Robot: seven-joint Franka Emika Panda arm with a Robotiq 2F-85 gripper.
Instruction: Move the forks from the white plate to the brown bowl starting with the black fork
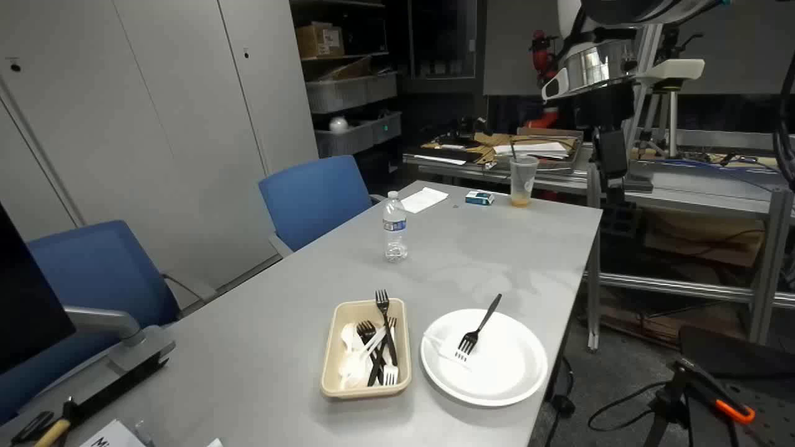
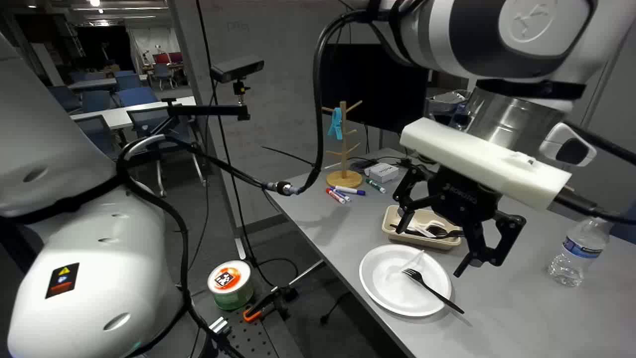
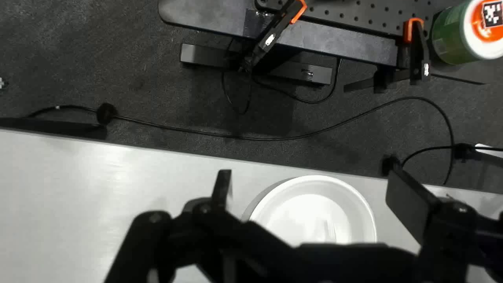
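Note:
The white plate (image 1: 509, 375) lies on the grey table in both exterior views (image 2: 380, 293). The slim black fork (image 1: 482, 326) rests on it, tines on the plate and handle over the rim; it also shows in an exterior view (image 2: 431, 289). A white fork (image 1: 448, 351) lies on the plate beside it. The brown bowl, a tan tray (image 1: 366, 392), stands next to the plate and holds several black and white utensils. My gripper (image 2: 429, 251) is open and empty above the table. In the wrist view (image 3: 308, 173) its fingers are wide apart over the plate; the black fork is hidden there.
A water bottle (image 1: 395, 230) stands beyond the tray. A plastic cup (image 1: 523, 181) and a small teal box (image 1: 479, 197) are at the far end. A wooden stand (image 2: 344, 179) and several markers (image 2: 335, 195) lie beyond the tray. The table edge runs close to the plate.

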